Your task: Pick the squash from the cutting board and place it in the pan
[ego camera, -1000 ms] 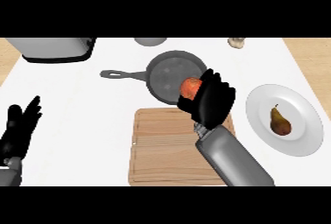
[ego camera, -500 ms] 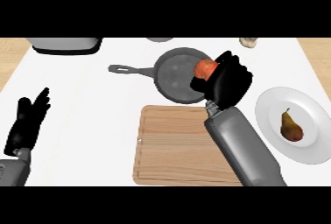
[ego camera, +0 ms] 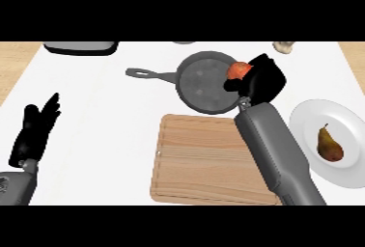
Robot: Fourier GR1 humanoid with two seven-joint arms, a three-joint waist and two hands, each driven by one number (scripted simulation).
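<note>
My right hand (ego camera: 262, 79) is curled round an orange-red squash (ego camera: 240, 70) and holds it over the right rim of the dark grey pan (ego camera: 203, 87). Only the squash's upper left side shows past the fingers. The pan's handle (ego camera: 147, 75) points left. Below the pan lies the wooden cutting board (ego camera: 203, 164) with nothing on it, and my right forearm crosses its right edge. My left hand (ego camera: 35, 132) rests open at the far left, fingers up.
A white plate (ego camera: 353, 140) with a brown pear (ego camera: 329, 144) sits at the right edge. A grey box-shaped object (ego camera: 80, 47) stands at the back left. A small pale object (ego camera: 284, 47) is at the back right.
My right hand has carried the squash further from the board, from above the pan's lower part to its right rim. The left hand has not moved on the counter.
</note>
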